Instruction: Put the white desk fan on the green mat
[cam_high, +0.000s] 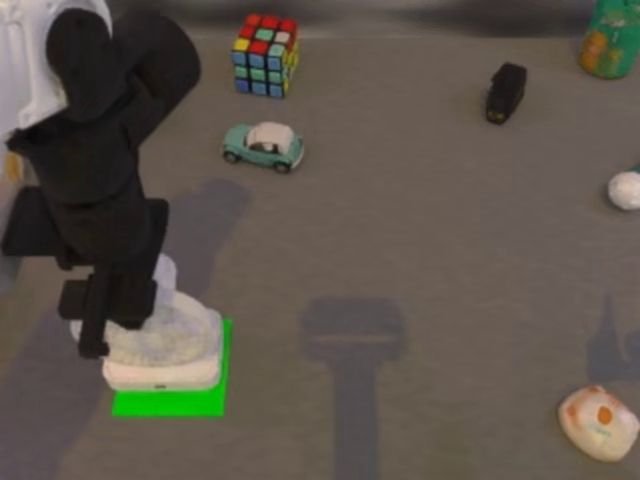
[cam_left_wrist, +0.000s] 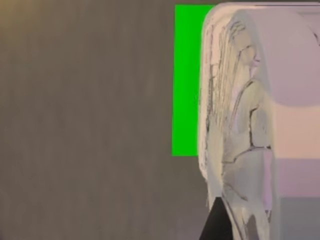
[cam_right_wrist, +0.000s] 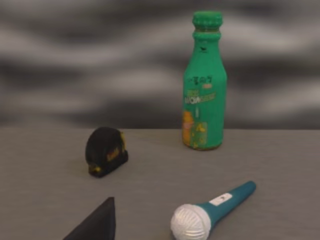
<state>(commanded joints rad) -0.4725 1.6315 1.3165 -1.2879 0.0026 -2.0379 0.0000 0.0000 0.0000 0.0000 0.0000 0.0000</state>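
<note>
The white desk fan stands on the green mat at the table's front left, its base covering most of the mat. My left gripper comes down over the fan from above and is shut on it. In the left wrist view the fan fills the right part of the frame close up, one dark fingertip presses against its grille, and the mat shows as a strip beside it. My right arm is out of the top view. Its wrist view shows a single fingertip far to one side, with nothing held.
A Rubik's cube and a teal toy car lie behind the fan. At the right are a black tape measure, a green bottle, a microphone and an orange-and-white object.
</note>
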